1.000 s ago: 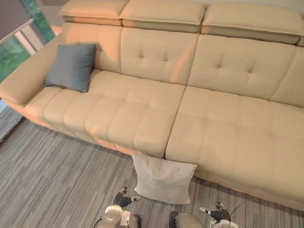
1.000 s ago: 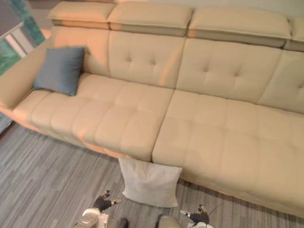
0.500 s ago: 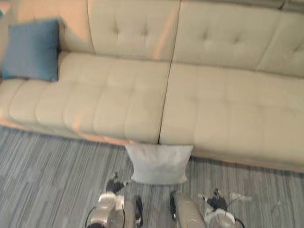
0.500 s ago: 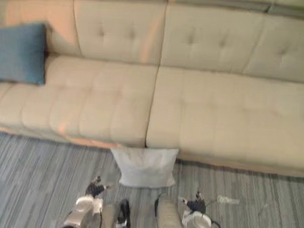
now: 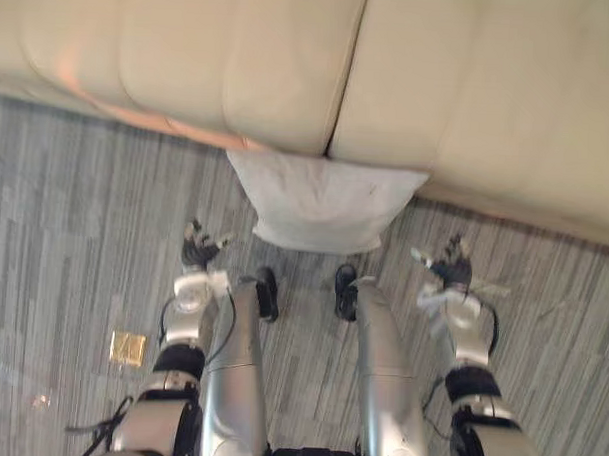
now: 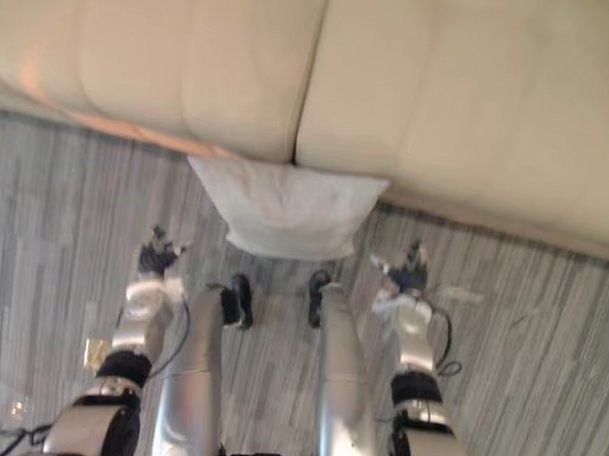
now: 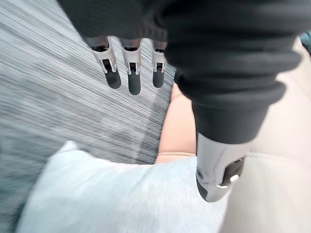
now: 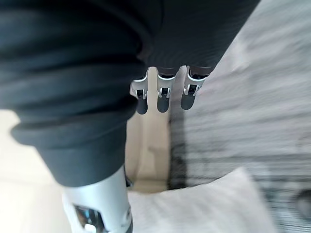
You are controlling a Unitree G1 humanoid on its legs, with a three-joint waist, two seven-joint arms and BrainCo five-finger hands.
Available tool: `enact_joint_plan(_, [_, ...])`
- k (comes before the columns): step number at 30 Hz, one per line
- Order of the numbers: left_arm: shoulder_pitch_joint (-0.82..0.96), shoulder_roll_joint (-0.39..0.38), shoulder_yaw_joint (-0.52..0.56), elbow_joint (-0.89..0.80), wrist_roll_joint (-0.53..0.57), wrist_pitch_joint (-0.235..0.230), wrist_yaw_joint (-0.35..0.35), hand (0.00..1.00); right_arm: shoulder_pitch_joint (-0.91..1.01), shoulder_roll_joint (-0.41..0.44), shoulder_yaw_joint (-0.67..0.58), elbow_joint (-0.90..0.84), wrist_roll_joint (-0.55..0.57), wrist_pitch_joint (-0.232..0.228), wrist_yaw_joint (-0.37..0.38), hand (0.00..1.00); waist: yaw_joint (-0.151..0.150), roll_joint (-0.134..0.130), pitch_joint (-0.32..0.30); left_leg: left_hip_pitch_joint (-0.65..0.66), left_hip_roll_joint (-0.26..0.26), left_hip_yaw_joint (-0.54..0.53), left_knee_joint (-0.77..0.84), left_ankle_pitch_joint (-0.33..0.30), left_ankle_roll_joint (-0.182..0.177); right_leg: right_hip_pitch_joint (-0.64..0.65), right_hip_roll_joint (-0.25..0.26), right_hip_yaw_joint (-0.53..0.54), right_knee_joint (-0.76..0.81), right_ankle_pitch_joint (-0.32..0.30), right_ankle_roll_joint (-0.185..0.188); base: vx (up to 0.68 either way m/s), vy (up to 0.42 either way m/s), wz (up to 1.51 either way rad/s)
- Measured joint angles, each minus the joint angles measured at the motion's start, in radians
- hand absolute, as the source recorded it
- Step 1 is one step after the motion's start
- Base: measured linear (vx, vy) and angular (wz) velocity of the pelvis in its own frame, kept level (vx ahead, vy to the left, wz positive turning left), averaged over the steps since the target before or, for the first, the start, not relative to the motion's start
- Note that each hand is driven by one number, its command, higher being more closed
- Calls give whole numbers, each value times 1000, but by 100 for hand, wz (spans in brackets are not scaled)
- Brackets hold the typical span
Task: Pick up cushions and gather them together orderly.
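Note:
A pale grey cushion (image 5: 320, 204) lies on the carpet, its far edge against the front of the beige sofa (image 5: 190, 54). My left hand (image 5: 197, 251) hovers over the floor just left of the cushion, fingers straight, holding nothing. To the cushion's right my right hand (image 5: 449, 265) is likewise open and apart from it. In the left wrist view the straight fingers (image 7: 131, 73) point over the carpet with the cushion (image 7: 112, 194) beside the thumb. The right wrist view has the cushion (image 8: 204, 204) below its extended fingers (image 8: 164, 97).
Grey striped carpet (image 5: 74, 230) covers the floor in front of the sofa. A small yellowish square (image 5: 128, 348) lies on it at the left. A white scrap (image 5: 490, 291) lies on the carpet by my right hand.
The camera has tipped down and come closer, so the blue cushion and the sofa back have left the picture. Both hands now reach further forward, one on each side of the pale cushion.

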Motion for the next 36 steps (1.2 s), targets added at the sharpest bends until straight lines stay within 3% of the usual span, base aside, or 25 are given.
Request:
enact_joint_plan(5, [-197,48,-67,2,1,1,0,0,-220,-39,21,7,10,-1,-18,0,-1,-1,23,-181,-1,-20,66,8,0,-174,-8,-14,67,0,0,-79,-26,7])
enact_joint_plan(11, [-313,18,-189,3,17,2,5,0,-322,-6,86,49,18,-4,-47,0,-8,1,31,-250,-5,-36,78,16,-3,-234,-17,-31,83,0,0,-55,-5,6])
enact_joint_plan(12, [-327,-3,-197,3,22,3,25,0,-331,8,91,59,18,-4,-50,100,-10,3,32,-255,-4,-41,82,16,-3,-238,-17,-36,86,0,0,-34,7,4])
enact_joint_plan(13, [-340,-12,-204,3,22,5,45,100,-344,22,101,69,17,-4,-54,100,-14,3,32,-260,-5,-43,82,18,-5,-242,-18,-39,89,0,1,-40,8,4])
enact_joint_plan(20, [-368,-24,-216,0,39,23,125,100,-380,45,124,102,16,1,-90,100,-29,3,32,-262,-19,-44,46,44,-18,-249,-30,-44,71,8,-13,-31,9,9])
enact_joint_plan(27, [-345,-24,-227,-21,-2,27,153,100,-303,47,173,63,19,1,-96,100,-37,2,32,-206,-3,-41,45,44,-18,-193,-18,-47,57,15,-21,-13,11,-5])
enact_joint_plan(33, [-201,-44,-277,-190,-22,24,154,100,-132,57,202,-90,41,0,-96,100,-45,0,29,5,7,-15,-81,73,-28,5,1,-40,-70,53,-33,-32,-4,-10])
enact_joint_plan(36, [-80,-72,-314,-289,-42,4,155,100,17,66,204,-231,39,-4,-101,100,-46,-2,23,179,6,-12,-181,91,-40,180,9,-47,-169,69,-33,22,-34,-1])
